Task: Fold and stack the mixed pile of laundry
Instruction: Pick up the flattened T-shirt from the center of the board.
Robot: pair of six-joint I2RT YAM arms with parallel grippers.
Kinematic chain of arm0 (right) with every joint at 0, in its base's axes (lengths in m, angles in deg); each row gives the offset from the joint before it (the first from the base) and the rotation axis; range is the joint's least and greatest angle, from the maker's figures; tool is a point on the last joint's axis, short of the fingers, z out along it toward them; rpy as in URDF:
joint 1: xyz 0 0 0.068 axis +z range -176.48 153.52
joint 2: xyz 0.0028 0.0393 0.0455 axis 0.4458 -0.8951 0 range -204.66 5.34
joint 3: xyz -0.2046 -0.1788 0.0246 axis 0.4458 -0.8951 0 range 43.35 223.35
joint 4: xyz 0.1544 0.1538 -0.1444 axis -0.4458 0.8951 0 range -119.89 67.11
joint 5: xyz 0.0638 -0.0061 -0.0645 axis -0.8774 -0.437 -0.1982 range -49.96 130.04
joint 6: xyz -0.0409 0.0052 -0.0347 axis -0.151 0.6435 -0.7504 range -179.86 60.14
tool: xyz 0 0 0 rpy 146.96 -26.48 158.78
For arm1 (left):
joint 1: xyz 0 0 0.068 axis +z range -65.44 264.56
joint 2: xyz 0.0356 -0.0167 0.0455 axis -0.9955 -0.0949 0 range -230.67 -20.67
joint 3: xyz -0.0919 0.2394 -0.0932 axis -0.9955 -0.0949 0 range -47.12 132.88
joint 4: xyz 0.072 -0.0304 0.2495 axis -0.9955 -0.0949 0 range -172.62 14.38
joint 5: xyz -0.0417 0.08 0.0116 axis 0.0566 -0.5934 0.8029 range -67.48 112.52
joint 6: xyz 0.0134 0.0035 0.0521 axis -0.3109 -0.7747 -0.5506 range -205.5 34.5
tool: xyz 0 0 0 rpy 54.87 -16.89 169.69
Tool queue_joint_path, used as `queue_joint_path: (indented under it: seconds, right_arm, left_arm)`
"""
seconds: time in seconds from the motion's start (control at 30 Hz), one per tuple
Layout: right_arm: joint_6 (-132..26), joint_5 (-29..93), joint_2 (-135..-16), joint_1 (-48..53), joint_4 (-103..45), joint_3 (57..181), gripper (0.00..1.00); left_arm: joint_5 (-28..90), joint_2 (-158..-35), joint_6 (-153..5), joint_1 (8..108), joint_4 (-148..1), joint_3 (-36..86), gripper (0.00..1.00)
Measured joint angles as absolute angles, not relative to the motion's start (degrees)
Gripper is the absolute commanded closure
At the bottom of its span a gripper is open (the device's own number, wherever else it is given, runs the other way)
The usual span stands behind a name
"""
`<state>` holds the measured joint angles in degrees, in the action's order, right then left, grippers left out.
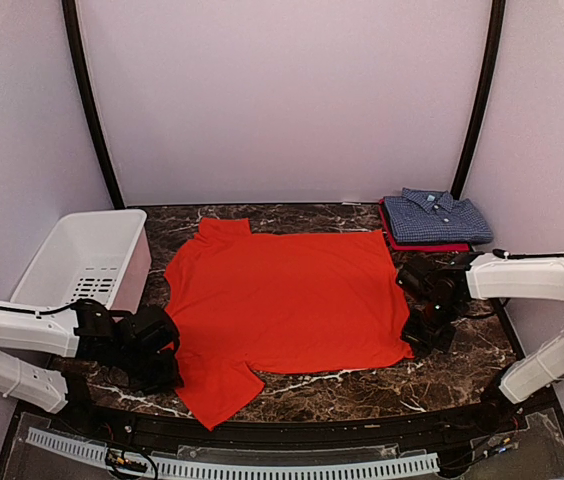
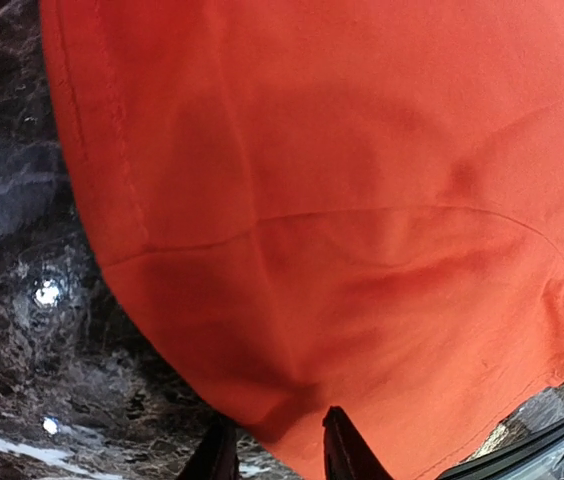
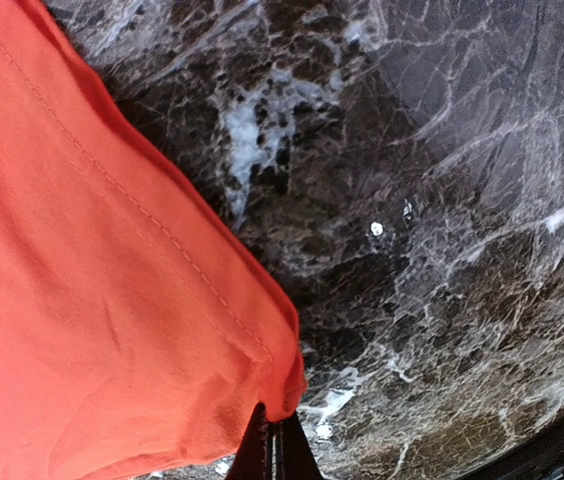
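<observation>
Right gripper [image 3: 274, 428]: pinched shut on shirt [image 1: 282, 300] corner. Left gripper [image 2: 278, 422]: jaws apart, shirt edge between. Shirt: flat, centre of table [image 1: 362, 385]. Risk: slip from shallow left bite on lift, skewed fold.

Garments - three: one orange-red shirt [image 1: 282, 300], one blue checked shirt [image 1: 437, 218], and one red folded cloth [image 1: 432, 246] under the checked one. Baskets - one white basket [image 1: 132, 275]. Hands: two, the left hand [image 2: 277, 455] and the right hand [image 3: 274, 450]. One table [image 1: 362, 385].
</observation>
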<state>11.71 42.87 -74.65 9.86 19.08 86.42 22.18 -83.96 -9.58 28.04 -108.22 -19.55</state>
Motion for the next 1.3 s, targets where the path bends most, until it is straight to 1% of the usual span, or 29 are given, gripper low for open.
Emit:
queue_joint_path:
  seconds: [0.1, 0.13, 0.17, 0.2, 0.27, 0.5, 0.57, 0.9, 1.1, 1.3]
  right_arm:
    - [11.65, 42.89, -74.47, 9.86, 18.93, 86.31, 1.0]
    - [11.6, 42.89, -74.28, 9.86, 18.89, 86.2, 1.0]
    - [11.58, 42.89, -73.99, 9.86, 18.82, 86.05, 1.0]
    - [11.58, 42.87, -73.67, 9.86, 18.78, 85.89, 1.0]
    - [11.58, 42.87, -72.99, 9.86, 18.54, 85.52, 1.0]
    - [12.09, 42.85, -69.08, 9.86, 18.19, 84.21, 1.0]
    - [12.15, 42.87, -68.05, 9.86, 18.1, 84.21, 1.0]
    - [11.93, 43.99, -65.16, 9.29, 18.43, 85.7, 1.0]
    - [10.36, 44.95, -63.39, 6.3, 19.52, 87.03, 1.0]
    - [7.89, 45.45, -62.8, 3.83, 19.56, 88.65, 1.0]
  left_arm:
    - [21.83, -84.5, -9.25, 28.04, -107.22, -19.55, 0.85]
    - [21.72, -84.57, -8.95, 28.04, -107.08, -19.57, 0.9]
    - [21.52, -84.5, -8.86, 28.04, -107.06, -19.57, 0.93]
    - [21.33, -84.33, -8.53, 28.04, -107.08, -19.57, 0.98]
    - [20.82, -83.3, -8.18, 28.04, -107.39, -19.59, 1.0]
    - [18.38, -73.07, -6.72, 28.59, -112.44, -18.76, 1.0]
    - [17.74, -71.78, -6.78, 29.22, -114.32, -17.58, 1.0]
    - [15.27, -72.7, -10.91, 35.24, -119.52, -10.74, 1.0]
    - [14.22, -73.16, -14.91, 38.58, -120.88, -6.59, 1.0]
    - [13.7, -77.12, -19.15, 41.75, -120.79, -4.07, 1.0]
